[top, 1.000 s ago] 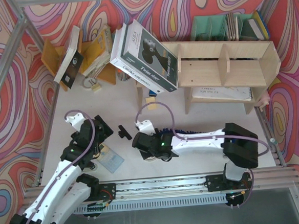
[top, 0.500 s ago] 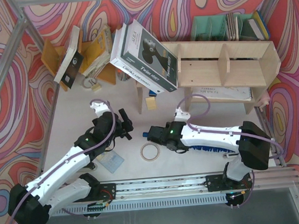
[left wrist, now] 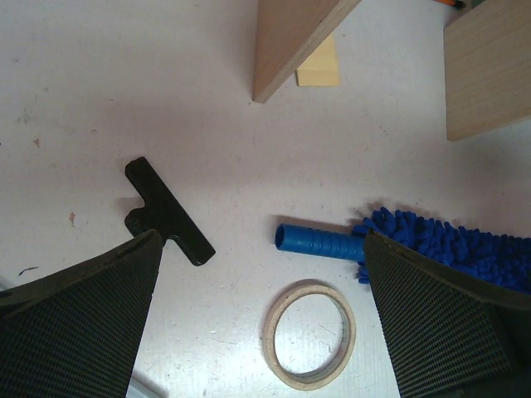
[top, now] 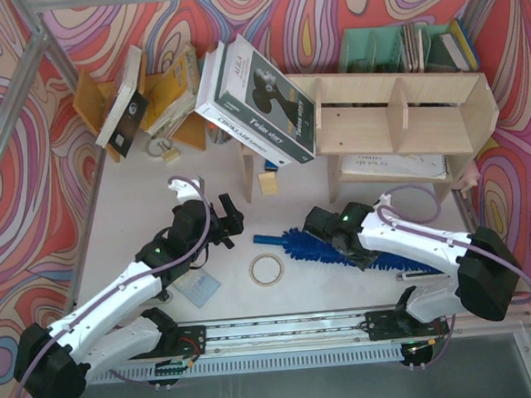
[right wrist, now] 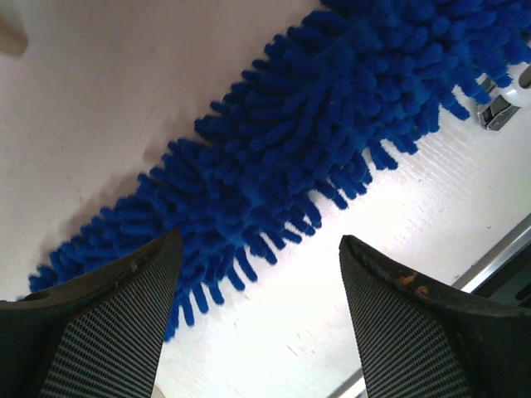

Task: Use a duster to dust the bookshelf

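**Duster pick-up stage; dusting not yet begun**

Duster (top: pixel 298 246) lies flat on the table (top: pixel 147 198) at 6 o'clock of the bookshelf (top: pixel 397 121), apart from it, handle toward 10 o'clock; fluffy bright-blue head, slim ribbed handle; right gripper (right wrist: pixel 259 242) hovers over the head, jaws apart, empty; left gripper (top: pixel 229 218) gapes wide beside the handle; next, probably, a grasp on the head.
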